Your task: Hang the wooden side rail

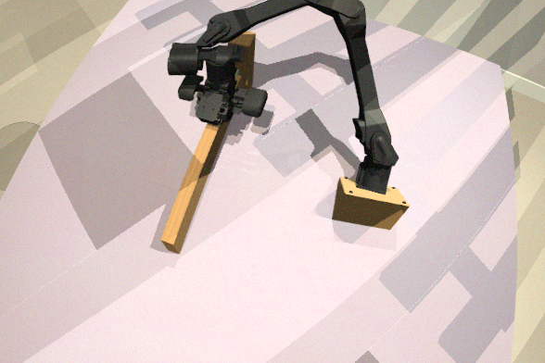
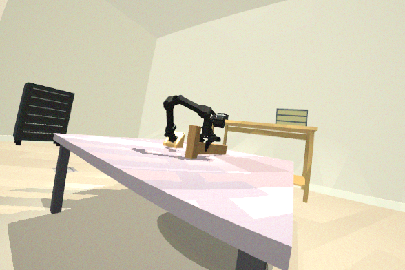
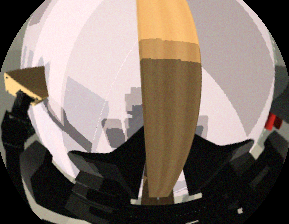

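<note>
The wooden side rail (image 1: 192, 181) (image 2: 220, 149) (image 3: 170, 95) runs from under my gripper toward the front left in the top view. Its far end is at or very near the table top; exact contact is hard to tell. My gripper (image 1: 219, 116) (image 2: 206, 147) (image 3: 160, 127) is shut on the rail near its post end, with a finger on each side in the wrist view. The headboard post (image 1: 249, 53) (image 2: 192, 142) stands upright just beyond the gripper. The hooks, the slot and its pins are hidden, so I cannot tell whether the hooks sit on the pins.
My arm arches over the table from its wooden base block (image 1: 366, 206) (image 3: 35, 82), right of the rail in the top view. The post stands close to the gripper. Patterned shadows cross the table top (image 1: 259, 278) (image 2: 193, 186).
</note>
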